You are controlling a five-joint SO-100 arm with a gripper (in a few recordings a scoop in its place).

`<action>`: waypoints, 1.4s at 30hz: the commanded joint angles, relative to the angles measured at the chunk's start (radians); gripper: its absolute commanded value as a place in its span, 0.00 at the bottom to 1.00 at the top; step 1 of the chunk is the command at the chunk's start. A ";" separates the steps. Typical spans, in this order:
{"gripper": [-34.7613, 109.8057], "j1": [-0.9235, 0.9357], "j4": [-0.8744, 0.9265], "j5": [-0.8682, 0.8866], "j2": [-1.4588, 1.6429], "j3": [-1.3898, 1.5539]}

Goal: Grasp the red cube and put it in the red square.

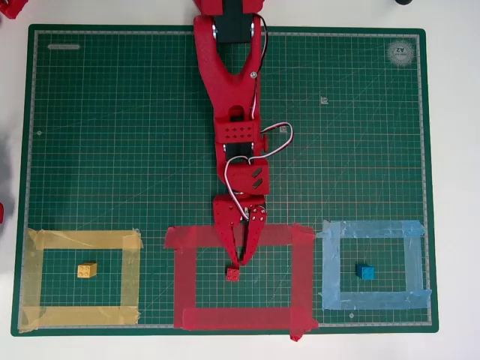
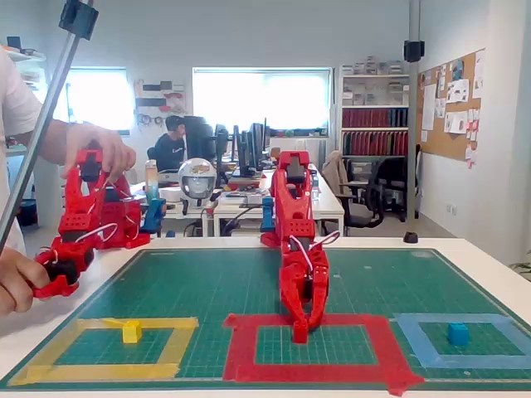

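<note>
Red tape forms the red square (image 2: pixel 311 352) along the near edge of the green cutting mat (image 2: pixel 207 274) in the fixed view, the largest of three outlines, with its long sides running left to right. Inside it, toward the far strip, sits the red cube (image 1: pixel 234 274). It has no long axis to speak of and lies square with the mat's grid lines, flat on the mat. The red arm (image 1: pixel 232 90) reaches down the middle of the mat, and its fingers (image 1: pixel 240 259) come to a narrow point just at the cube's far side; whether they grip it or only touch it I cannot tell.

On the left of the overhead view a yellow cube (image 1: pixel 87 270) lies in a yellow tape outline (image 1: pixel 82 240), and on the right a blue cube (image 1: pixel 365 271) lies in a light blue tape outline (image 1: pixel 375 229). The mat rests on a white tabletop (image 2: pixel 489 257). Behind it is a bright office with windows (image 2: pixel 261 99), desks, monitors, bookshelves (image 2: pixel 373 124) and a seated person (image 2: pixel 172 141).
</note>
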 commanded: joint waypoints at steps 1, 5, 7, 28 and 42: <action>0.23 0.005 -0.038 -0.025 0.046 -0.031; 0.23 0.009 -0.038 -0.025 0.048 -0.032; 0.23 0.009 -0.038 -0.025 0.048 -0.034; 0.23 0.028 -0.038 -0.025 0.049 -0.043; 0.23 -0.011 -0.002 -0.017 0.385 0.273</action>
